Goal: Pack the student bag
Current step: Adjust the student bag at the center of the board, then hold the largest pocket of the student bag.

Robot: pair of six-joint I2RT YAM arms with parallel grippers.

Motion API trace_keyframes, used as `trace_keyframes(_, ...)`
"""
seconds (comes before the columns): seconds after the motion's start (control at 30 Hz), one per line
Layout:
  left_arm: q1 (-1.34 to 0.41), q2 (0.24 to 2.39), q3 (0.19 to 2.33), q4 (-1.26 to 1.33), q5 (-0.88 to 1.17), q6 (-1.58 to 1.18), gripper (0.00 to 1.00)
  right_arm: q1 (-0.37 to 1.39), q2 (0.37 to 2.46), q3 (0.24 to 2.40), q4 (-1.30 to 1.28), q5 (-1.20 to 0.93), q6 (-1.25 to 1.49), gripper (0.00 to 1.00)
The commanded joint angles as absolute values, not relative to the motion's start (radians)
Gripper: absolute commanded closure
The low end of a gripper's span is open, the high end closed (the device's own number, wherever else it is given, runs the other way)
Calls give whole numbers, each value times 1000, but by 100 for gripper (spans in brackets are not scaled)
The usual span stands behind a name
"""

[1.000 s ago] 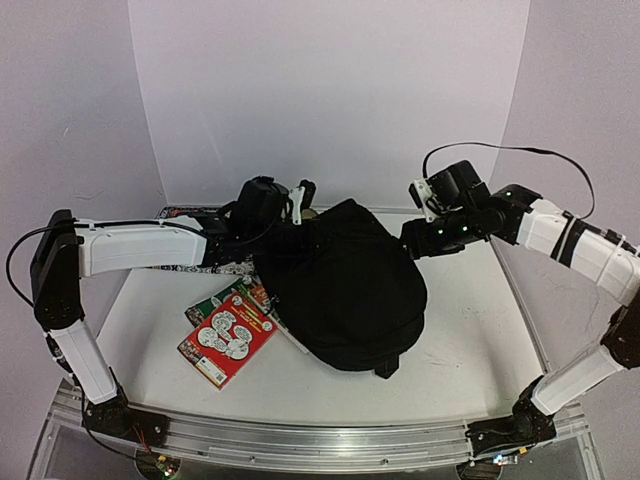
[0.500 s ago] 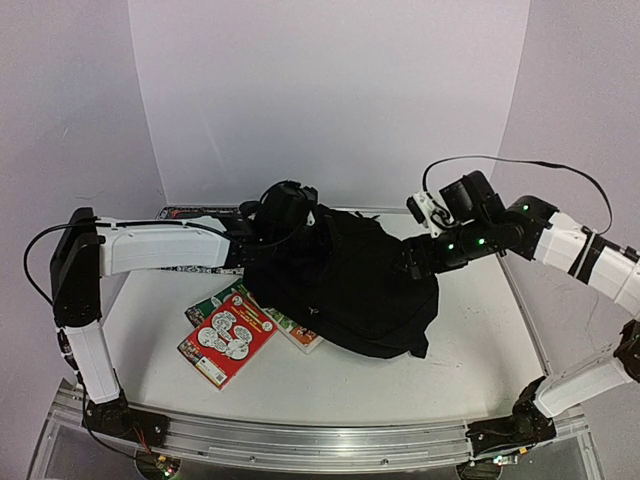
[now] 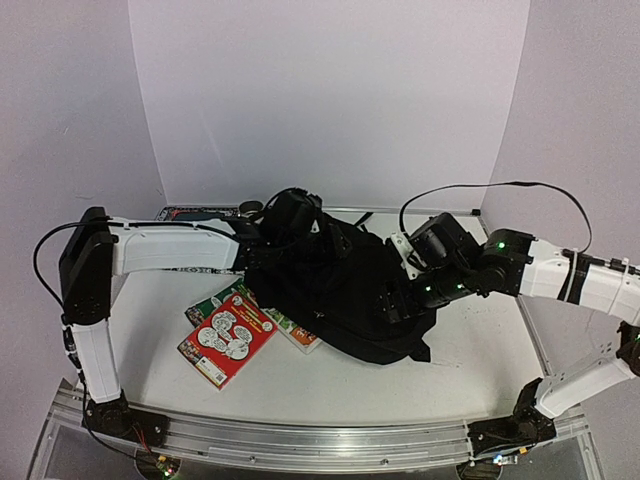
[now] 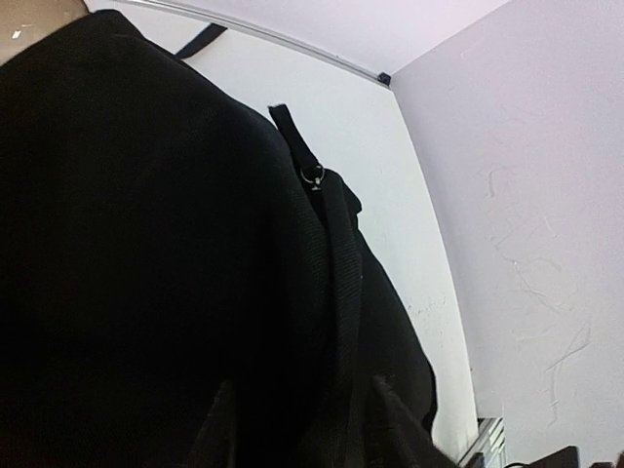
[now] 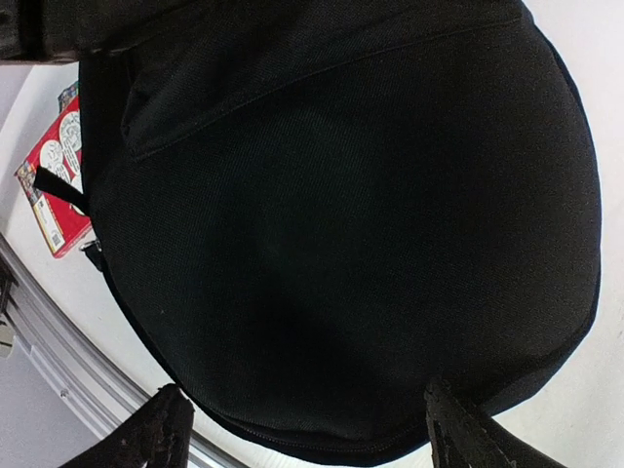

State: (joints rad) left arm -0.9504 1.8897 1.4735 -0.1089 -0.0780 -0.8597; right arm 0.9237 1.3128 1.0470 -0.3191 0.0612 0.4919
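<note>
The student bag (image 3: 340, 290), a large soft black backpack, lies slumped on the white table (image 3: 470, 350), partly over some books. My left gripper (image 3: 298, 222) sits at the bag's back top edge. In the left wrist view its fingers (image 4: 222, 429) stand apart with a black strap (image 4: 341, 283) running between them, so the left gripper (image 4: 302, 390) is open. My right gripper (image 3: 402, 303) hovers low over the bag's right side. In the right wrist view the right gripper (image 5: 302, 390) is wide open, and the bag's rounded face (image 5: 351, 214) fills the frame beyond it.
A red book (image 3: 228, 340) lies left of the bag, also visible as a red book (image 5: 54, 185) from the right wrist. A second book (image 3: 300, 335) pokes out beneath the bag. Another book (image 3: 195, 213) lies under the left arm at the back. White walls surround the table.
The bag has sunk from a raised, rounded shape to lying flatter on the table. My left gripper has opened. My right arm has swung left and down onto the bag, its jaws wider.
</note>
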Motion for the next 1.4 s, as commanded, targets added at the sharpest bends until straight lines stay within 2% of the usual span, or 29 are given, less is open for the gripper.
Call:
trace_keyframes(0.0,-944,1693,1419,-190,-143,-819,43,976,1307,1045,-309,129,616,17)
trace_keyframes(0.07,-936,1626,1362,-223,-172,-843,36,1006,1330,1061,-304,135,652,18)
trace_keyframes(0.3,-902,1424,1139,-284,-208,-980,27,1119,1439,1146,-292,199,740,20)
trace_keyframes(0.57,-861,1416,1043,-279,-101,-1078,28,1204,1594,1268,-293,228,824,31)
trace_keyframes(0.77,-856,1459,1043,-233,-27,-1093,28,1237,1700,1340,-300,266,904,51)
trace_keyframes(1.07,-855,1517,1046,-183,73,-1107,31,1255,1803,1423,-340,363,961,52)
trace_keyframes(1.37,-856,1520,1043,-169,102,-1116,35,1255,1858,1449,-352,510,1011,59)
